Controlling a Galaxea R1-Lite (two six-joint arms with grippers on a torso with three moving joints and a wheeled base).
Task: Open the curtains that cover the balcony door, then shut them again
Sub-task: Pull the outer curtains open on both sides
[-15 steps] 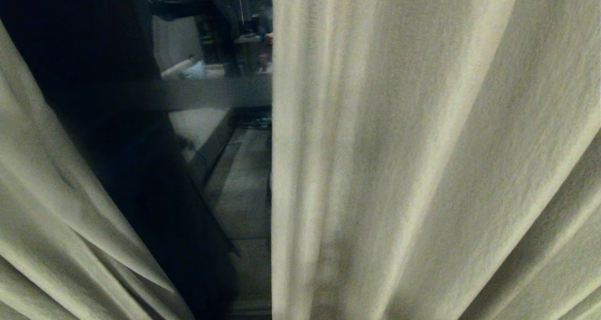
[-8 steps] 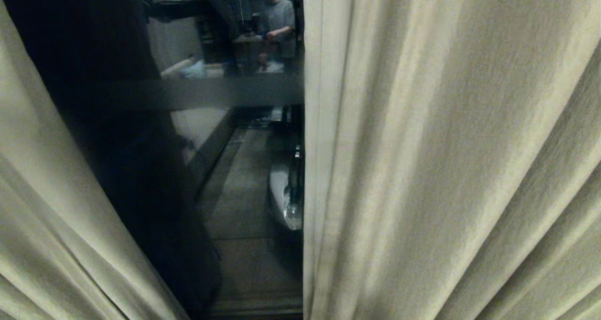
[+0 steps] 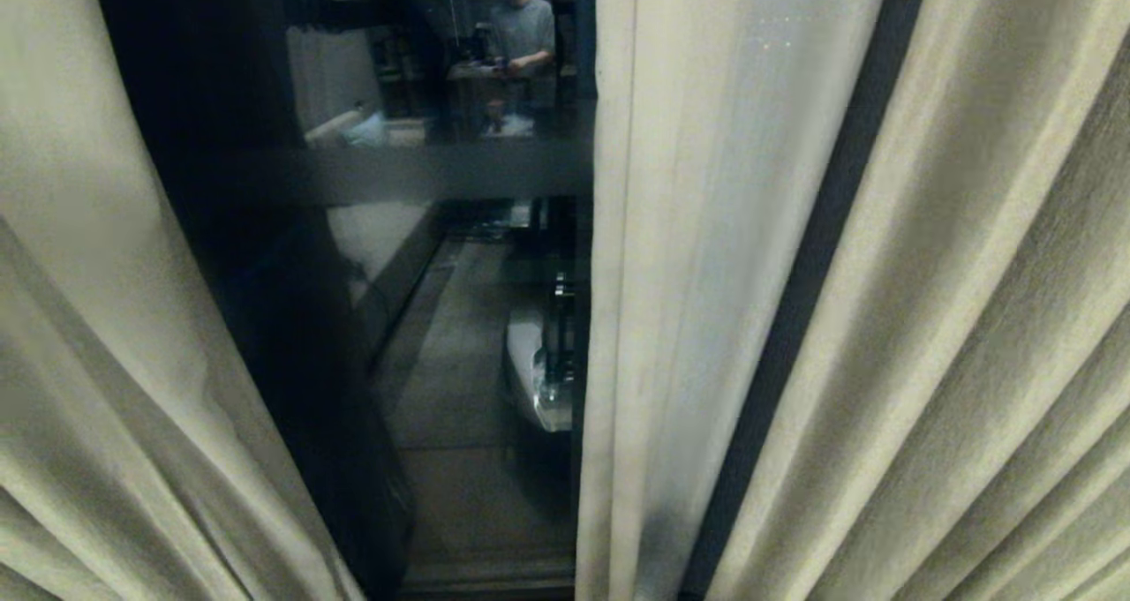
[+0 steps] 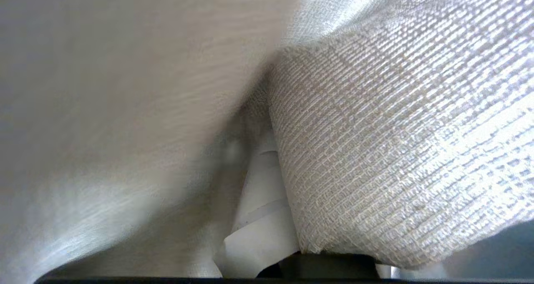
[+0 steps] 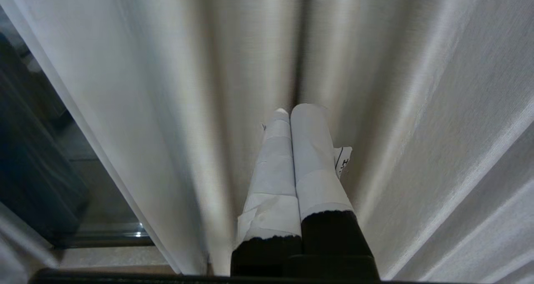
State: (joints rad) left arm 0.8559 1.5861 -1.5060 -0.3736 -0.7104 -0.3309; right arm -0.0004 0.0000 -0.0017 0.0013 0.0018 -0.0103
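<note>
The left tool (image 4: 267,159) is closed on the curtains (image 3: 883,319): in the left wrist view coarse woven cloth wraps over its white-taped fingers (image 4: 263,217), hiding the tips, with one fold draped down one side and a smoother sheet filling the other. The right tool (image 5: 292,117) is closed and holds nothing, its two taped fingers pressed together and pointing straight at the pleats of the right panel (image 5: 375,109), just short of the cloth or barely touching it; which, cannot be told. Neither arm shows in the head view. That view alone gives the whole layout: the left panel (image 3: 106,363) and the right panel hang apart, and the dark-framed balcony door (image 3: 406,173) with its crossbar stands in the gap. Its glass mirrors a person (image 3: 523,27) and a room. The right wrist view catches only a sliver of glass (image 5: 37,159) beside the panel's edge.
</note>
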